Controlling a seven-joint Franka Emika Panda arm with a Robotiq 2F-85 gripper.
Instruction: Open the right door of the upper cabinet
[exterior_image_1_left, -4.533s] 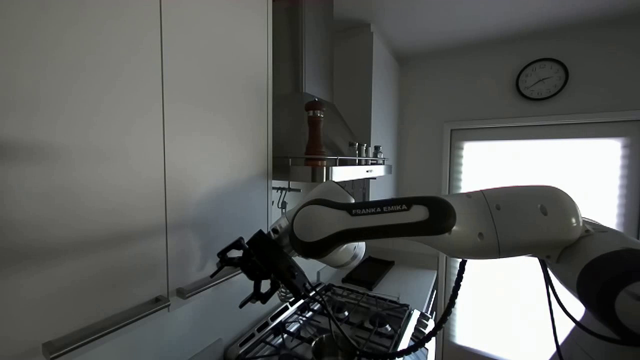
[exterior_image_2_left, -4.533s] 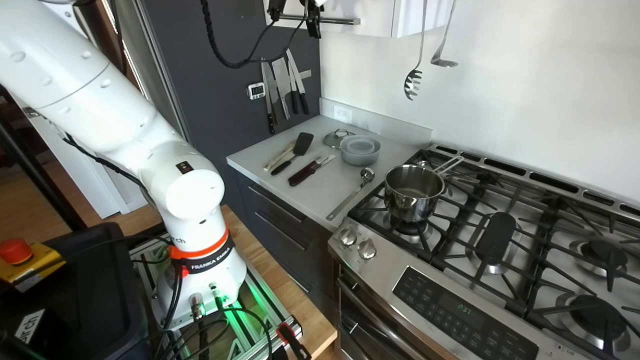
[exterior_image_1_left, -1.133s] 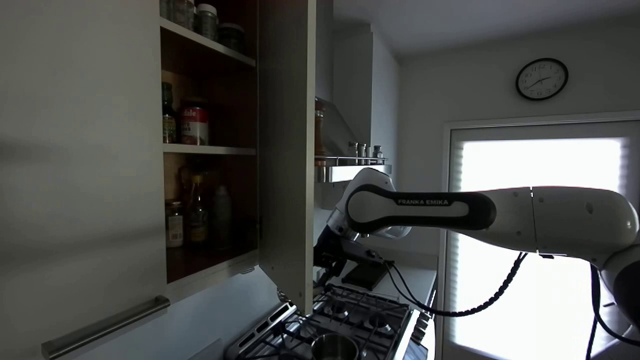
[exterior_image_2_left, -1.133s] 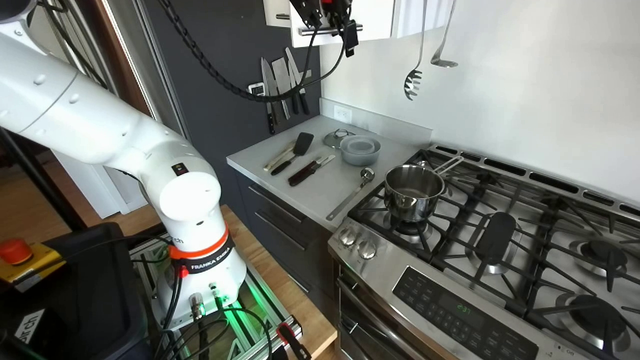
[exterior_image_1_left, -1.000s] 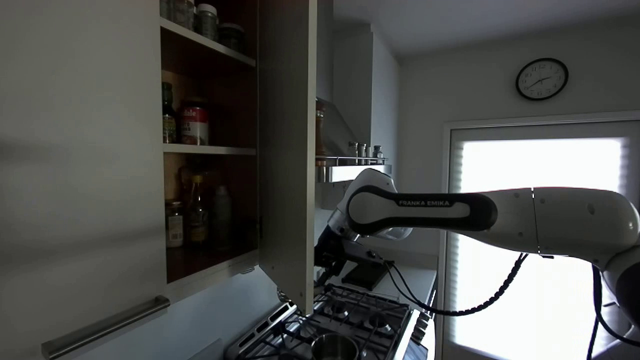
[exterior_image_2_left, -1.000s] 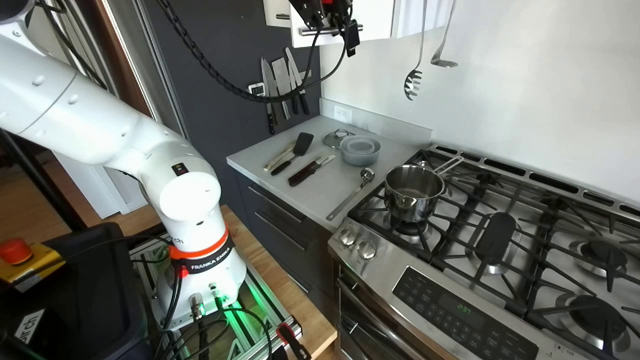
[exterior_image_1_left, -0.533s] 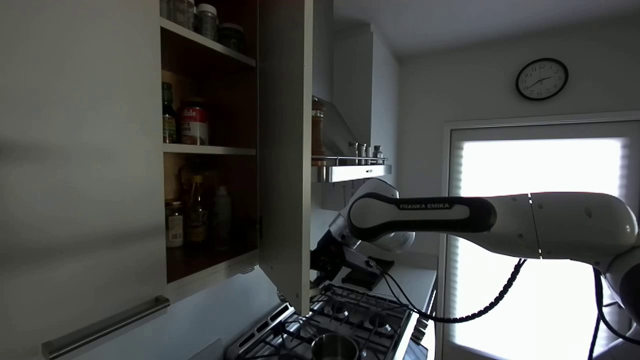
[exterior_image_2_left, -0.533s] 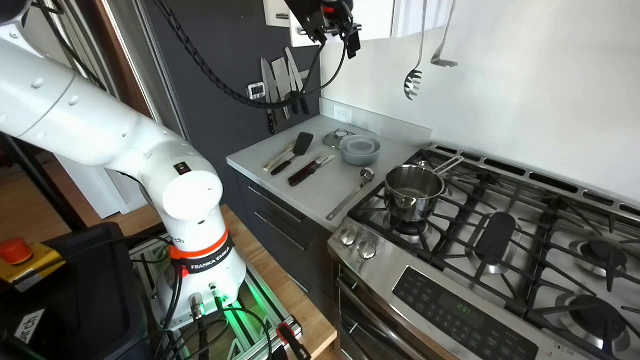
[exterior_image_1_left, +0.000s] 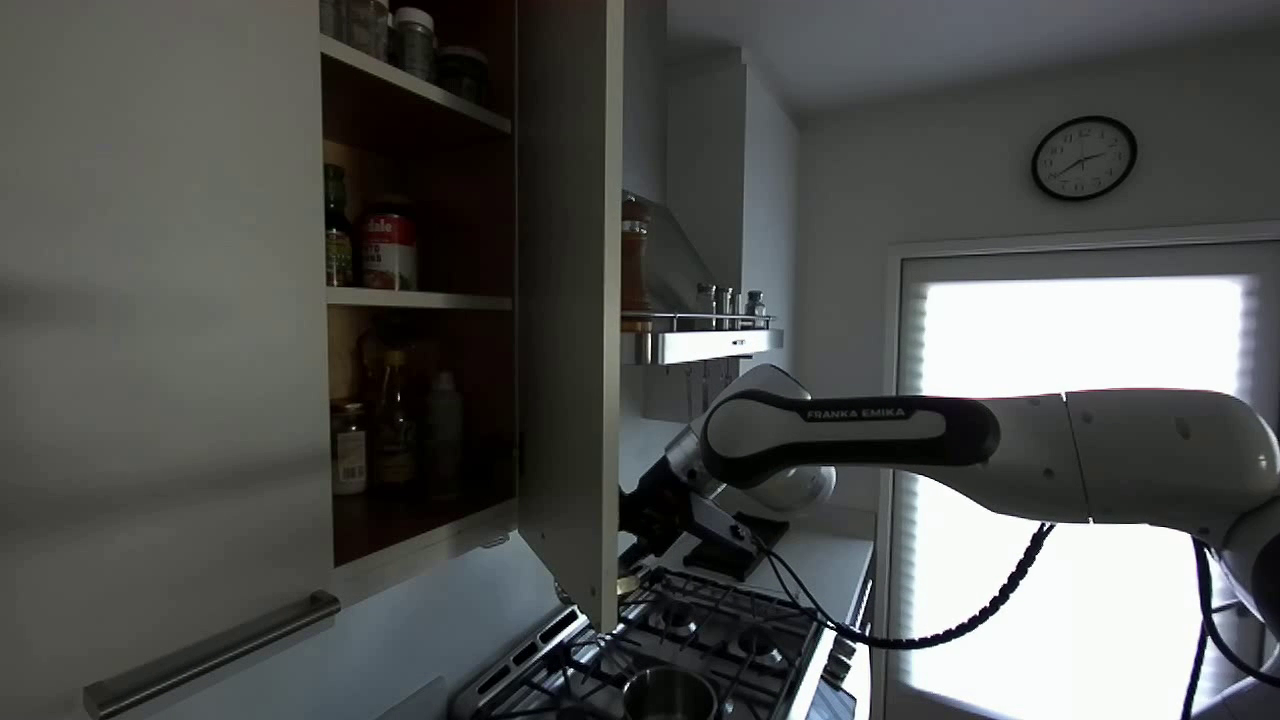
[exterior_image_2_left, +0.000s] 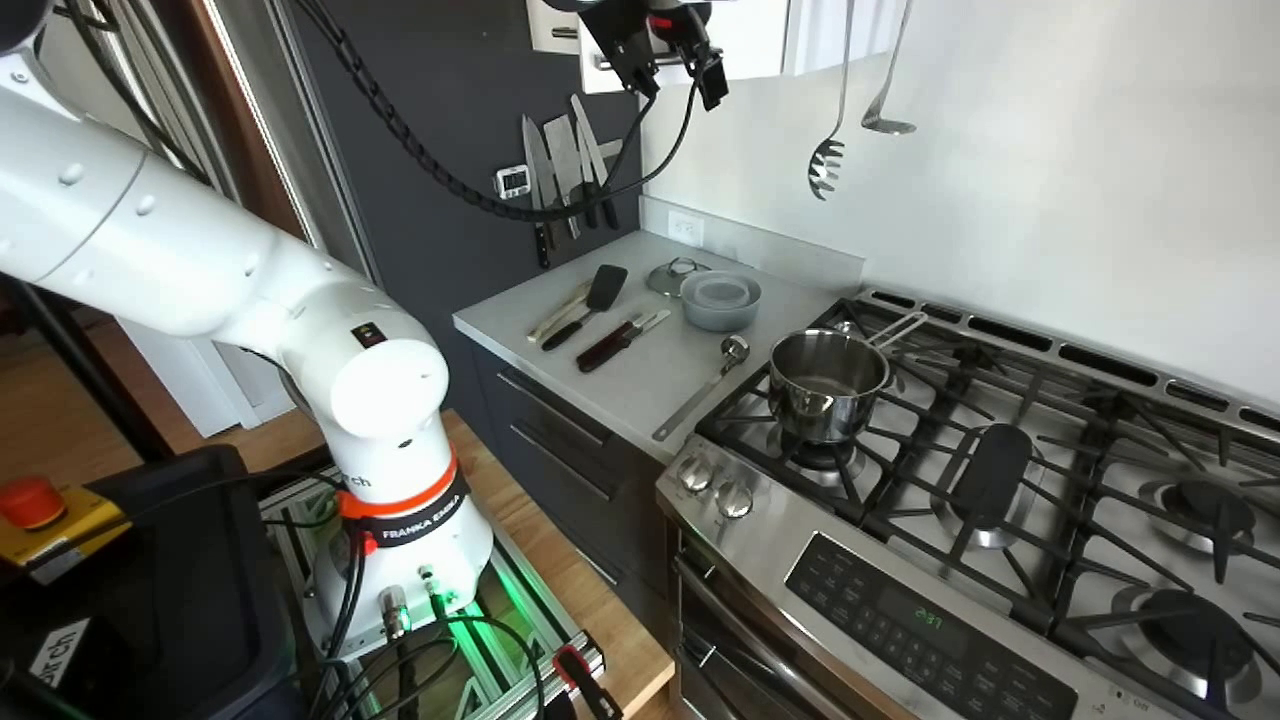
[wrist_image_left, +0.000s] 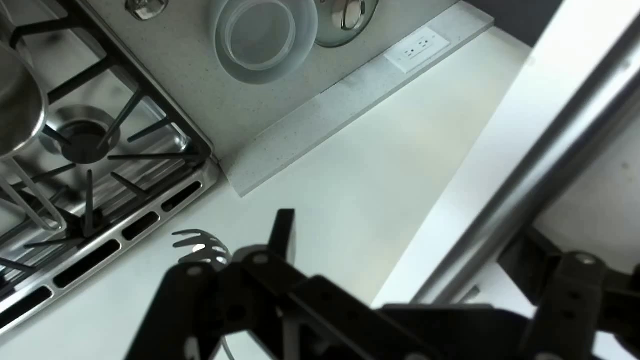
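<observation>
1. Kitchen with pale walls (exterior_image_2_left: 1100, 180); well apart from the gripper (exterior_image_2_left: 680, 90), one round clock (exterior_image_1_left: 1085, 158).
2. Just beside the gripper, the right door (exterior_image_1_left: 568, 300) of the upper cabinet (exterior_image_1_left: 430, 548), swung widely outward in both exterior views.
3. At the gripper itself, two fingers (wrist_image_left: 286, 232) with a wide gap between them, so not clamped; near one finger, the single bar handle (wrist_image_left: 562, 160) of the right door. Contact between both: not possible to tell.
4. On the other side of the right door from the gripper, two shelf boards (exterior_image_1_left: 450, 301): on the lower board, one dark bottle (exterior_image_1_left: 338, 240) and one red-labelled can (exterior_image_1_left: 389, 250); on the upper, several jars (exterior_image_1_left: 413, 42), exact number cut off by the border of the view. Below both boards, one more jar (exterior_image_1_left: 349, 455) and two more bottles (exterior_image_1_left: 396, 440).
5. Farther from the gripper, one closed left door (exterior_image_1_left: 160, 300), with one long handle (exterior_image_1_left: 215, 655).
6. Lower than the gripper, one stove (exterior_image_2_left: 765, 540) with one steel pot (exterior_image_2_left: 825, 412); to the side, in hanging position, one spaghetti spoon (exterior_image_2_left: 824, 160) and one ladle (exterior_image_2_left: 885, 125).
7. Also lower, on the counter (exterior_image_2_left: 660, 375): one bowl (exterior_image_2_left: 720, 320), one glass lid (exterior_image_2_left: 672, 280), one black spatula (exterior_image_2_left: 606, 288).
</observation>
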